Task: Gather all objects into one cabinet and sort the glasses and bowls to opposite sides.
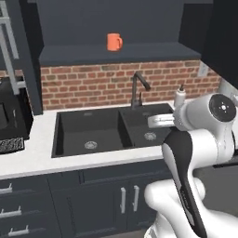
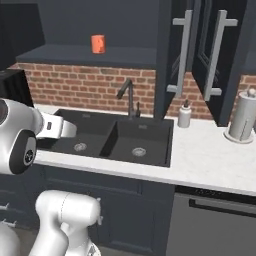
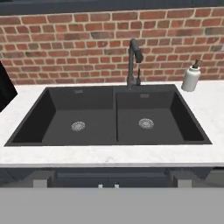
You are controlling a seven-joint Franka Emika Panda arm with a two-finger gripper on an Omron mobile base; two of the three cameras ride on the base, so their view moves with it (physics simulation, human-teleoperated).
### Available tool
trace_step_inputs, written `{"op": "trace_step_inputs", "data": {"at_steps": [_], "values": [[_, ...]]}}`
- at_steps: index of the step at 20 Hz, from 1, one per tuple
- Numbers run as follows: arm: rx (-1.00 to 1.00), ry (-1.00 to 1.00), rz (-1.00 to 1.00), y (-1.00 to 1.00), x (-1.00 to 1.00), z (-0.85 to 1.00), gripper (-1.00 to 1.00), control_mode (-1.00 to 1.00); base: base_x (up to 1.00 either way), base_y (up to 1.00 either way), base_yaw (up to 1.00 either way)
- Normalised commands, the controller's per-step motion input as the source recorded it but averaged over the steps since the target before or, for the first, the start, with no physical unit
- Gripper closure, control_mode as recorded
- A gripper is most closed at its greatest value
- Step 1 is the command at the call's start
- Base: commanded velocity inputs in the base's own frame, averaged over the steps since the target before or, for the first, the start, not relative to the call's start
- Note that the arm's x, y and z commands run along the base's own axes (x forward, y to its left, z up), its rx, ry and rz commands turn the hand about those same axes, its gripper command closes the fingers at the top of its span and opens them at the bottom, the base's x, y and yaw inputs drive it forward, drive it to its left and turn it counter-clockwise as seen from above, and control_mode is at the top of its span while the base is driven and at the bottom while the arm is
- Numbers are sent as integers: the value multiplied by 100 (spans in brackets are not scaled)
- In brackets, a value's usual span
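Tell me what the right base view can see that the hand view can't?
Right base view alone: the orange mug standing on the dark inner shelf above the bricks, the cabinet doors with long pale handles, and the white paper-towel holder on the counter.
Hand view alone: the sink seen straight on, with both drains.
Both: the black double sink, the dark faucet, the white soap bottle, the brick wall and the white counter.

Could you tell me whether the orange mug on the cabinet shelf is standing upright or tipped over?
Upright. The orange mug stands on its base on the dark shelf above the sink, its handle out to one side in the left base view.
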Motion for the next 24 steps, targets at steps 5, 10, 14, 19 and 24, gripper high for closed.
{"op": "trace_step_inputs", "data": {"at_steps": [5,10,14,19,24], "values": [[0,0,0,0,0,0,-100,100,78,0,1],[0,0,0,0,0,0,-100,100,61,1,9],[0,0,0,0,0,0,-100,100,38,6,13],[0,0,0,0,0,0,-100,100,41,5,12],[0,0,0,0,0,0,-100,100,11,0,4]]}}
